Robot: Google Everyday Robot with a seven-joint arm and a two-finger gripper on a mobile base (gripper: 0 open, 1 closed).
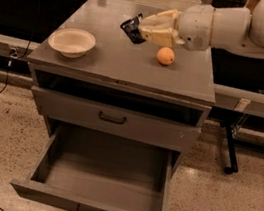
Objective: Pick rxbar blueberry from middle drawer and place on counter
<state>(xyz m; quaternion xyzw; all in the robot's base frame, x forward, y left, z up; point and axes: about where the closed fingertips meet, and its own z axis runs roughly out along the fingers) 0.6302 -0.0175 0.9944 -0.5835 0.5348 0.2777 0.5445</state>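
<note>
The gripper (144, 28), closed on one end of the snack bar (131, 28), holds it above the counter (104, 62) near the orange (165, 56); the bar looks light, thin and slick-wrapped, likely to bend, so pinching across its flat faces seems safest.

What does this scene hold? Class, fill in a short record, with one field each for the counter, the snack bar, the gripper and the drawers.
counter: holds a pale bowl at left and an orange at right, well apart
rxbar blueberry: dark wrapper, tilted, held over the counter's rear part
gripper: shut on the rxbar blueberry, just behind and left of the orange
middle drawer: pulled out, floor bare
drawer above: closed
</note>
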